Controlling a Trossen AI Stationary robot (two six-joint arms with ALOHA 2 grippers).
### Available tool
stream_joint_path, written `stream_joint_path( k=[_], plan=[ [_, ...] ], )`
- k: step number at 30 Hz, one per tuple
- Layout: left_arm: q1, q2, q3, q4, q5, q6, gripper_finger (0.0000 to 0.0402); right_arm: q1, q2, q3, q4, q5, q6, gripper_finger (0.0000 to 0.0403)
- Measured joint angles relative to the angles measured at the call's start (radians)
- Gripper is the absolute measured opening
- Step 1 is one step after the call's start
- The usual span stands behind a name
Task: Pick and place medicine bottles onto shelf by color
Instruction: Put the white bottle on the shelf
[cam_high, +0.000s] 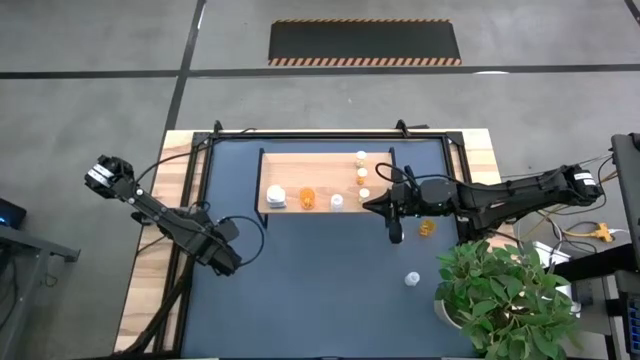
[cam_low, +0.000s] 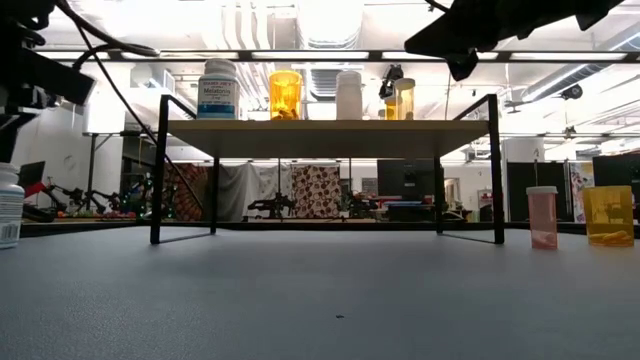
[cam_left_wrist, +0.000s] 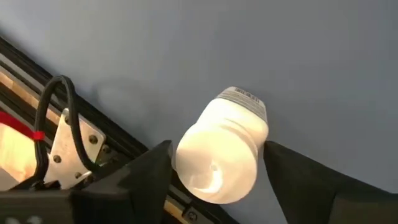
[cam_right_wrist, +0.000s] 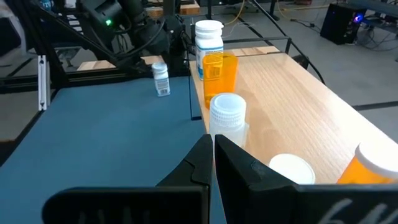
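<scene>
A white medicine bottle (cam_left_wrist: 221, 155) stands upright on the dark blue table near its left edge; it also shows as the bottle (cam_right_wrist: 160, 79) in the right wrist view. My left gripper (cam_left_wrist: 217, 149) points down over it, open, with one finger close on each side of the bottle. The shelf (cam_high: 300, 170) stands at the table's far middle and carries white and orange bottles: a large white bottle (cam_high: 276, 197), an orange bottle (cam_high: 307, 198) and a small white bottle (cam_high: 337, 202) along its front, and three orange bottles (cam_high: 362, 175) in a row at its right. My right gripper (cam_right_wrist: 211, 155) is shut and empty, level beside the shelf's right front corner.
An orange bottle (cam_high: 428, 228) and a pale bottle (cam_high: 411, 278) stand on the table to the right of the shelf. A green potted plant (cam_high: 505, 300) fills the near right corner. Black frame rails (cam_left_wrist: 37, 74) and a cable run along the table's left edge, close to my left gripper.
</scene>
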Motion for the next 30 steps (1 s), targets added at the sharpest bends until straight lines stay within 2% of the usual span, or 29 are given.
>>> stream_joint_path(
  k=[8,15,21,24,27,30],
  plan=[
    [0.000,-0.001,0.007,0.010,0.013,0.013,0.0169,0.000,0.000,0.000,-0.021,0.000,-0.001,0.0009],
    [0.000,0.000,0.071,0.055,0.028,0.005,0.0162,0.000,0.000,0.000,-0.036,0.000,-0.001,0.0009],
    [0.000,0.000,0.262,0.164,0.097,-0.050,0.0160,0.000,0.000,0.000,-0.057,0.000,-0.002,0.0009],
    [0.001,0.015,0.385,0.165,0.127,-0.089,0.0159,0.000,0.000,0.000,-0.069,0.000,-0.002,0.0009],
    [0.003,0.062,0.528,0.164,0.165,-0.074,0.0159,0.000,0.000,0.000,-0.073,0.000,-0.004,0.0009],
    [0.012,0.138,0.697,0.164,0.175,0.006,0.0159,0.000,0.000,0.000,-0.075,0.000,-0.008,0.0009]
  ],
)
